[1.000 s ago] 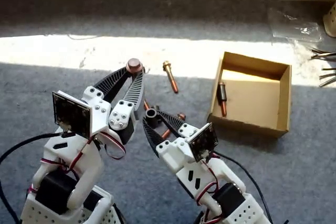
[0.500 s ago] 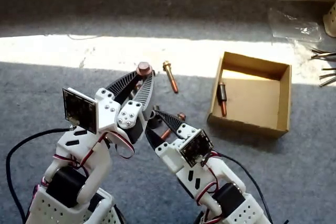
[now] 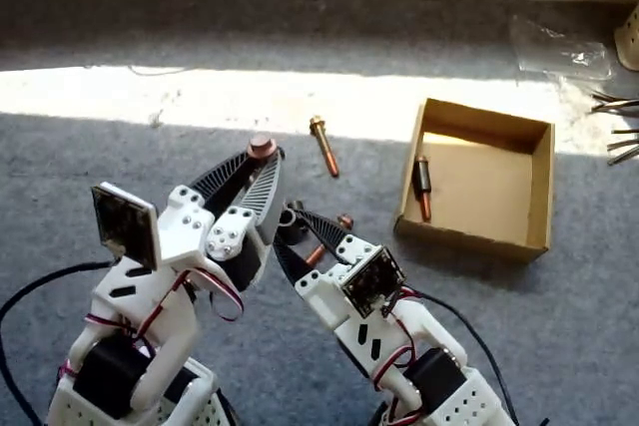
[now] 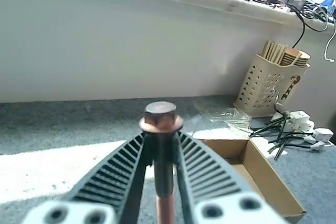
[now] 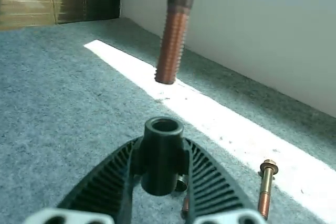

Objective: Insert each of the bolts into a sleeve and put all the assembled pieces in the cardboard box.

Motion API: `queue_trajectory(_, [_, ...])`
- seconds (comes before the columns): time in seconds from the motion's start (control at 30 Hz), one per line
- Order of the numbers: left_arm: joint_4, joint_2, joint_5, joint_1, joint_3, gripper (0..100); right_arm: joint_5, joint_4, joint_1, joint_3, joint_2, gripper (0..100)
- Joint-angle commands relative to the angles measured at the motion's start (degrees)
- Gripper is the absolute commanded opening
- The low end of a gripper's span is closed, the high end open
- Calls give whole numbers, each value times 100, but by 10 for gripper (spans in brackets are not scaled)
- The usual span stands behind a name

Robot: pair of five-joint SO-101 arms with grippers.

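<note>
1 assembled piece is sitting in the cardboard box; left gripper is clamping a bolt, right gripper is pinching a sleeve.

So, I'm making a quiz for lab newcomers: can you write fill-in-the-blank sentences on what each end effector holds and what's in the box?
The left end effector is shut on a copper-coloured ____.
The right end effector grips a black ____.
The cardboard box contains ____ assembled piece.
Missing words: bolt; sleeve; one.
</note>
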Motion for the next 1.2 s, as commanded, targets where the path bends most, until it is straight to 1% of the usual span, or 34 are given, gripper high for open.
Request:
queue_trajectory(0.0, [79,-673,53,66,330,6,44,-180,-4,866,-48,5])
queue_trajectory(0.13, [-422,-866,53,92,787,6,44,-180,-4,866,-48,5])
queue_trajectory(0.3, [-615,-866,53,92,998,6,44,-180,-4,866,-40,5])
queue_trajectory(0.83, [-598,-901,53,92,1051,6,44,-180,-4,866,-40,5])
queue_trajectory(1.17, [-598,-910,53,92,1288,6,62,-180,-4,866,-40,5])
